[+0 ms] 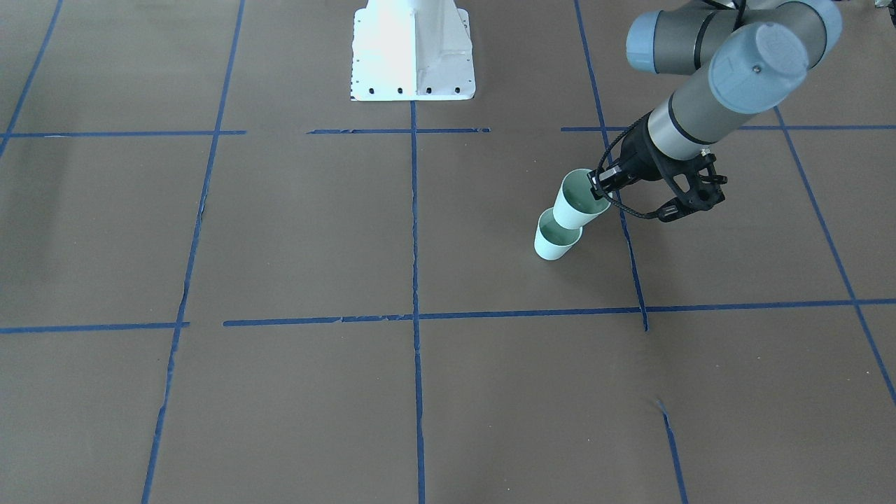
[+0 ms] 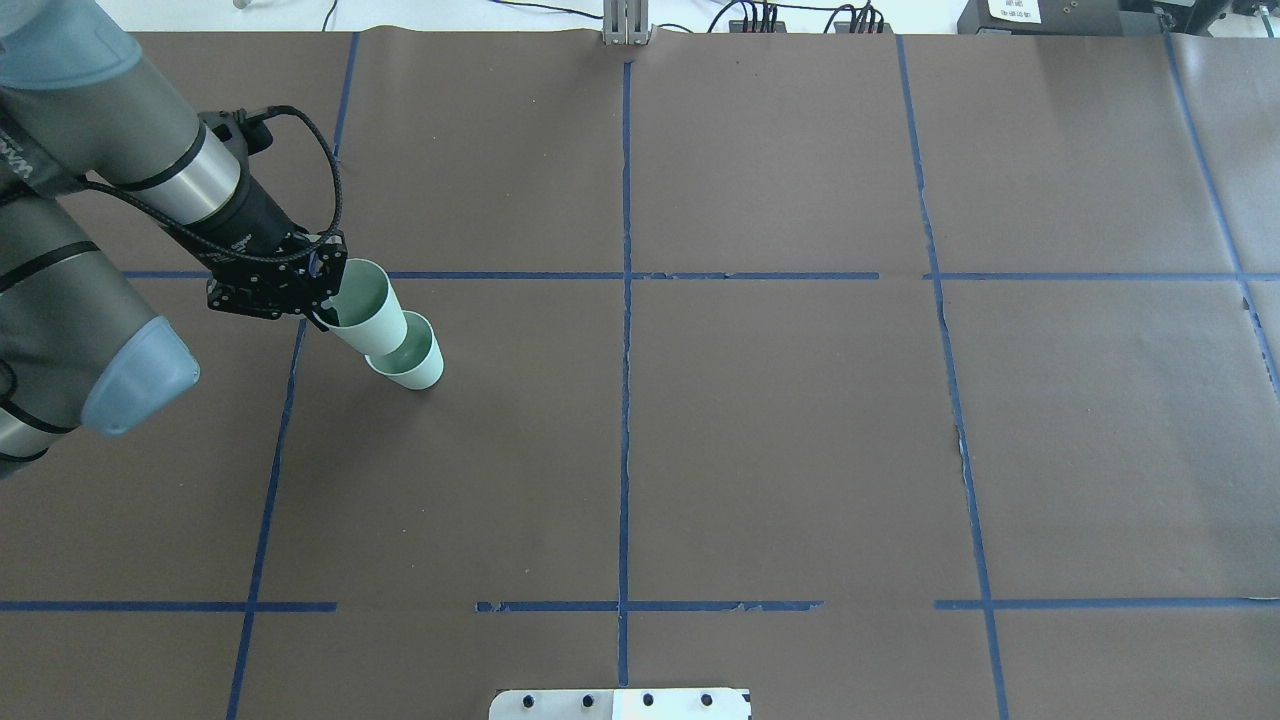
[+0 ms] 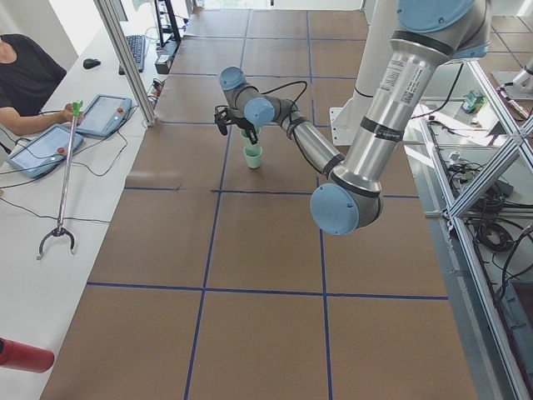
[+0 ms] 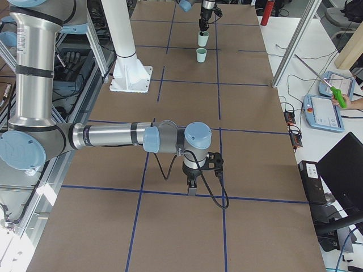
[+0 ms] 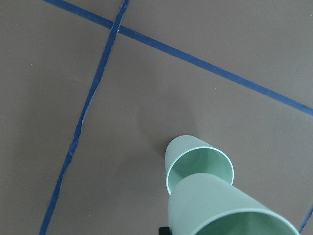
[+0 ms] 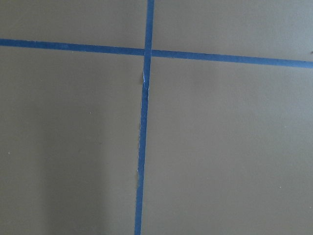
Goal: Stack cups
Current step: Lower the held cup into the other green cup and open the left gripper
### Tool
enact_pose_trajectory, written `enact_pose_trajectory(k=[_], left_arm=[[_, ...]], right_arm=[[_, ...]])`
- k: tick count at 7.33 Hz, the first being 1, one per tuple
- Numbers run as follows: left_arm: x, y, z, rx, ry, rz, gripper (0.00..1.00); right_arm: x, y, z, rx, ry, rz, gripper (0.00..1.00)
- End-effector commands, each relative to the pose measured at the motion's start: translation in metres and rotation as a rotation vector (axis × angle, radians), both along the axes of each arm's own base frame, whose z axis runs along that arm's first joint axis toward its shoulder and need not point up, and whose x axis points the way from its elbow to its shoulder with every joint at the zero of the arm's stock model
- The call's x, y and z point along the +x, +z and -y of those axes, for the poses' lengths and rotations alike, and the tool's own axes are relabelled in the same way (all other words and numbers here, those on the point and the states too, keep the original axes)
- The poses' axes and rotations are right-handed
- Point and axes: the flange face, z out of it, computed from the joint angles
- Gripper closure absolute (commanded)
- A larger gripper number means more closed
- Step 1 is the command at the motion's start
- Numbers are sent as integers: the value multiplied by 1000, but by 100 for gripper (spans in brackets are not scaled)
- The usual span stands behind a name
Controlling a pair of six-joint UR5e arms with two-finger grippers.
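Left claw (image 2: 325,306) holds upper cup (image 2: 372,318) over lower cup (image 2: 416,364).

Brown paper covers the tabletop (image 2: 800,450), marked into large squares by blue tape lines (image 2: 625,400) that are torn in places. At the white side bench (image 3: 33,250) sits a person in black (image 3: 25,75) with two tablets (image 3: 107,114); a keyboard (image 3: 135,50) and a mouse (image 3: 92,62) lie farther along. A long grabber stick (image 3: 65,179) with a green handle is in the person's hand over the bench, and a red cylinder (image 3: 21,356) rests at the near end.
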Motion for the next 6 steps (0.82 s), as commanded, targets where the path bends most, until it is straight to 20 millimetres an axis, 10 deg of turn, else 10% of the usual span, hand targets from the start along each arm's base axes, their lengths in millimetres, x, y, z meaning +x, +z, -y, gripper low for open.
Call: enact_pose_trajectory(k=[1, 6], left_arm=[[13, 4, 5, -7, 5, 8, 100], [28, 13, 13, 0, 15, 6, 100]], right_arm=[[0, -1, 0, 1, 0, 0, 0], [0, 0, 0, 0, 0, 0, 0]])
